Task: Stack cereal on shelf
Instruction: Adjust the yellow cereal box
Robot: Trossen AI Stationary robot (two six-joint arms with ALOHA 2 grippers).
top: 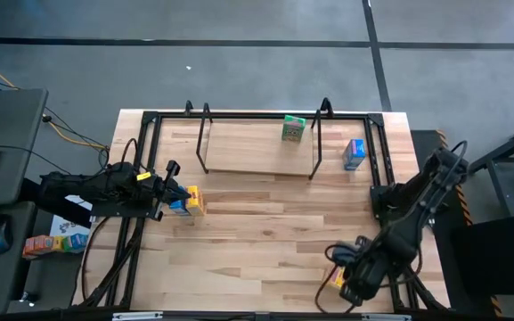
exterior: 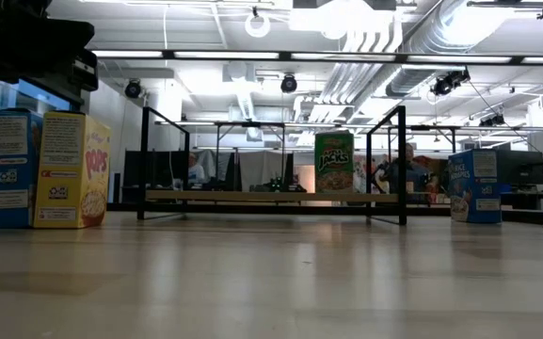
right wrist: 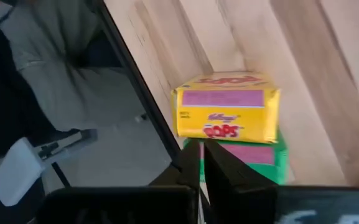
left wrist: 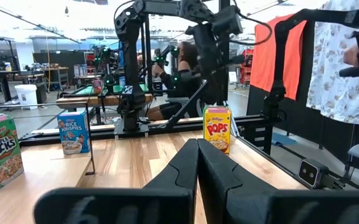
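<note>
Right gripper [right wrist: 201,152] fingers pressed together, empty, just short of a yellow Pops box [right wrist: 226,107] standing beside a green box [right wrist: 254,155] at the table's near right edge. Six boxes total. Left gripper [top: 161,198] closed, empty, beside a blue box [top: 178,203] and yellow box [top: 194,201]. Green Apple Jacks box [top: 293,127] stands on the shelf [top: 239,147]; blue Rice Krispies box [top: 354,153] stands just right of it.

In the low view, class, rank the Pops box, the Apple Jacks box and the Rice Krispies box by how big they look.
1. Pops box, largest, as it stands nearest the camera.
2. Rice Krispies box.
3. Apple Jacks box, smallest.
</note>
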